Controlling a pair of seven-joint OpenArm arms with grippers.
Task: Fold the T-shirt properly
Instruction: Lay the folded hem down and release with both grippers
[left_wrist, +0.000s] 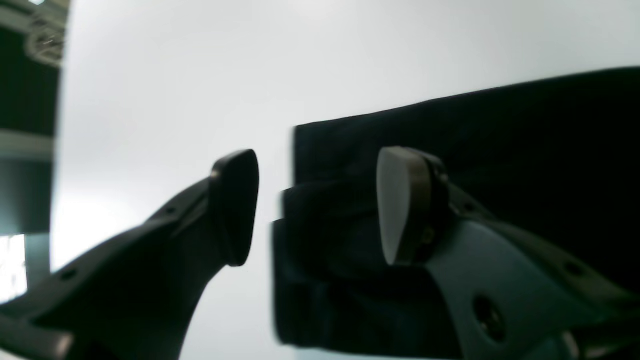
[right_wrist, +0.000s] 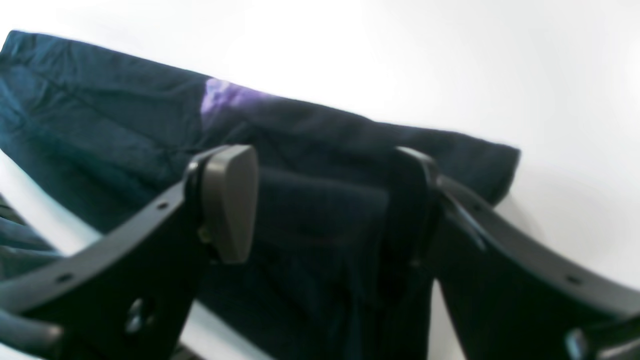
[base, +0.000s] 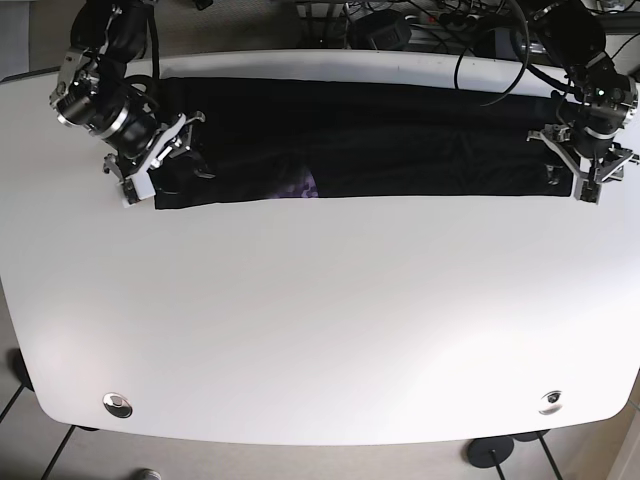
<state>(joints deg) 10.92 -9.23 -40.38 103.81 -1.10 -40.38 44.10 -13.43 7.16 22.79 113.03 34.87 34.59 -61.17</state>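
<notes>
A broad, bare stretch of glossy white worktop (base: 320, 320) lies nearest. Beyond it, the dark T-shirt (base: 360, 140), folded into a long, soft band with a purple patch, spans the far edge. Right claw (right_wrist: 320, 200) and left claw (left_wrist: 317, 205) sit at opposite ends, both partly open, gripping nothing.

White table (base: 330, 320), rounded corners. Two round metal fittings near its front edge: one at the front-left corner (base: 117, 403), one at the front-right corner (base: 549, 401). Cable tangle (base: 440, 25) beyond the table's far edge. Dark caster foot (base: 490, 452) under the front edge, right side.
</notes>
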